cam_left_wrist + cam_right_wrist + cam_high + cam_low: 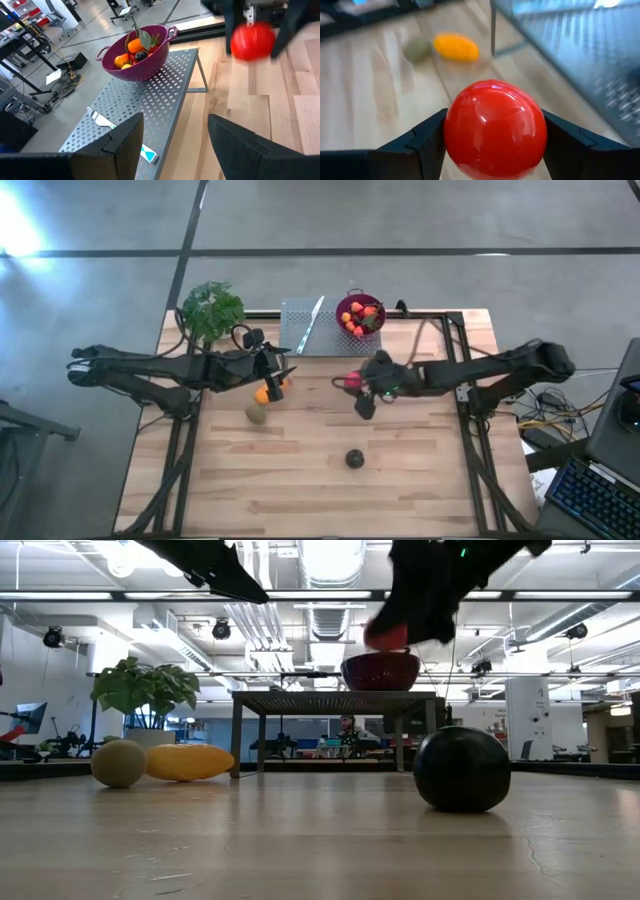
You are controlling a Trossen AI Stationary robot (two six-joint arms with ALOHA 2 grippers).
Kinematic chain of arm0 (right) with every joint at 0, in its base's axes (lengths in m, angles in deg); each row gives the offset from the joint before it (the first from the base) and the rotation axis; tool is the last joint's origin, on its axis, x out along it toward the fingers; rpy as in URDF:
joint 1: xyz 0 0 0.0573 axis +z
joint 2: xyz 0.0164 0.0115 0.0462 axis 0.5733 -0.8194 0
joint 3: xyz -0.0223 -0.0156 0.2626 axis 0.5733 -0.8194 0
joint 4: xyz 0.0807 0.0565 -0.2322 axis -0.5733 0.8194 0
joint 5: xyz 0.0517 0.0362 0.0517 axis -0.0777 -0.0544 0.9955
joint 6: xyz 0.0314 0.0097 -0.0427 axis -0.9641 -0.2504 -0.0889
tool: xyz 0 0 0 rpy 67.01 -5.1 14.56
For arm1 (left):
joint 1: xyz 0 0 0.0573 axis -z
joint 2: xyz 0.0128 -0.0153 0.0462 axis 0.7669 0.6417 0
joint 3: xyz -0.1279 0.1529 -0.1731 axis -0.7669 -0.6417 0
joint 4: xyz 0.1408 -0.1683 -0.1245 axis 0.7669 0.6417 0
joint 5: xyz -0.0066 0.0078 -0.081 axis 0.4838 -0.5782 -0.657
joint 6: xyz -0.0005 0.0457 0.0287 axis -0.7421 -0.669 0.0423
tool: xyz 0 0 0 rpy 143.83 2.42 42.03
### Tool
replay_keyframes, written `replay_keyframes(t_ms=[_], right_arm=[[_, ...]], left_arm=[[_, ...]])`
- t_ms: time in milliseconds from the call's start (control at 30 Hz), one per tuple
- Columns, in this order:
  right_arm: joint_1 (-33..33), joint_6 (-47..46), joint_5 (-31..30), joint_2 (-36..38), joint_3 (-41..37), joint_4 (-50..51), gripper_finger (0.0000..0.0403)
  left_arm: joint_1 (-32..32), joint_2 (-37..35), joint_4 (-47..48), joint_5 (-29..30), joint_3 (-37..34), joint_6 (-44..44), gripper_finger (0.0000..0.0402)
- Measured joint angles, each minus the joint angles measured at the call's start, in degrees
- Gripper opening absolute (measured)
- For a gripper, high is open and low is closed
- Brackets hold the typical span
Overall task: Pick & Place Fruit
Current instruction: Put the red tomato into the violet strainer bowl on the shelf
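My right gripper (354, 384) is shut on a red ball (495, 127), one of the fruit, and hangs over the table's middle, near the grey rack (305, 326). A purple colander (360, 315) holding several small fruits stands on that rack. My left gripper (175, 125) is open with nothing between its fingers, hovering over the elongated orange fruit (268, 390). Beside that fruit an olive-green one (258, 413) rests on the wood. A dark ball (354, 458) sits nearer the front edge. My right gripper pinches the red ball by its two opposite sides (451, 135), one finger (420, 142) on each. The fingers come from the table's right side, slanting downward. The ball (388, 637) hangs clear of the table.
A leafy plant (212, 308) stands at the table's far left corner. A white utensil (102, 120) lies on the rack. Bare wood (300, 490) stretches along the front of the table around the dark ball (462, 768).
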Motion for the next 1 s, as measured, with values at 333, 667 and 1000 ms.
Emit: replay_keyframes(t_ms=[333,667,1000], right_arm=[[-4.9,7.9,-0.6,13.6,1.6,3.0,0.0256],[-16.8,16.2,3.1,14.5,10.3,9.4,0.0274],[-25.9,20.2,5.9,6.1,18.8,16.0,0.0259]], left_arm=[[0.0,0.0,-0.5,0.0,0.0,0.2,0.0227],[0.0,0.0,-0.9,-0.1,0.0,0.7,0.0227],[0.0,0.0,-0.8,-0.1,0.0,0.9,0.0227]])
